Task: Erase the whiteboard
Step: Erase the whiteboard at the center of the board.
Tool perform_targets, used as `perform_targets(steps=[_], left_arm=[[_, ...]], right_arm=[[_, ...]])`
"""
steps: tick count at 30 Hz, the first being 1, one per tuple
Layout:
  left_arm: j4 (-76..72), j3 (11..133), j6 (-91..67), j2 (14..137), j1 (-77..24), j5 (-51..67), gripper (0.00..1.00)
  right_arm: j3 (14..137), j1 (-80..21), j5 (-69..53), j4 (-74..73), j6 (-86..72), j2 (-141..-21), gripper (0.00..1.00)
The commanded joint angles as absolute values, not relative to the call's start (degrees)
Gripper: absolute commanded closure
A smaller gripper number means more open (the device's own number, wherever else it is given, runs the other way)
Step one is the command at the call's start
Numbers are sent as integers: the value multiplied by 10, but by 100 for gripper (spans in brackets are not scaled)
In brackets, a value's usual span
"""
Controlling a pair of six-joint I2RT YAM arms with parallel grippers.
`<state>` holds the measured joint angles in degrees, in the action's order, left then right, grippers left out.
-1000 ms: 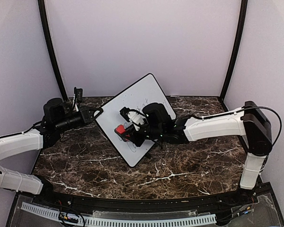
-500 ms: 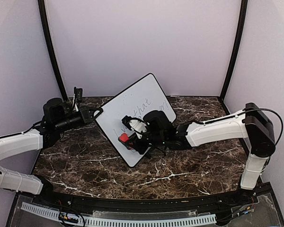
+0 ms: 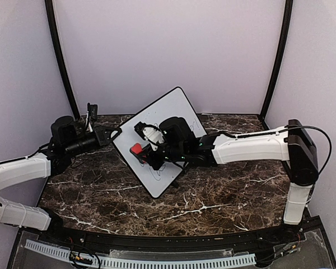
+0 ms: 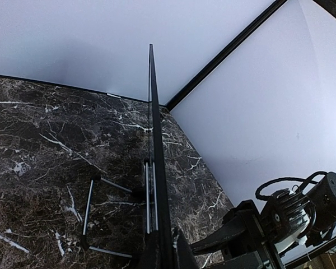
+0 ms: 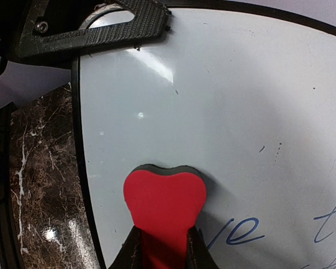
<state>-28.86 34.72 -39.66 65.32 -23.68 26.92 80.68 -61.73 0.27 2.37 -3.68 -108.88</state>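
Two grippers, and both are busy. The right gripper [image 5: 162, 246] is pinched narrow on the one red eraser [image 5: 165, 197], whose rounded end sits against the white surface. Just to the left of it the board is clean. Blue handwriting shows just to the right of it, two scraps in the wrist view, and a few dark specks.

Over on the other side, the left gripper [image 3: 114, 134] is clamped tight on the left edge of the whiteboard [image 3: 169, 110]. From that wrist the board's frame shows edge-on as a thin black line running straight out from between the fingers, with thin metal rods beside it.

There's one whiteboard, propped up at a slant towards the back of the dark marbled worktop [image 3: 213, 197], between the two arms. The right arm reaches across its face, and faint scribbles show below the eraser.
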Motion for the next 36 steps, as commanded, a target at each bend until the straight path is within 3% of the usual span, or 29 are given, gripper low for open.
perform_targets(steps=[1, 24, 36], left_arm=[[-377, 355, -406, 620, -254, 357, 100], [-381, 356, -409, 626, -254, 359, 100], [-383, 355, -410, 631, -254, 360, 100]], right_arm=[[797, -623, 31, 11, -42, -1101, 98], [651, -646, 46, 4, -53, -1045, 98], [761, -646, 38, 2, -45, -1091, 98]])
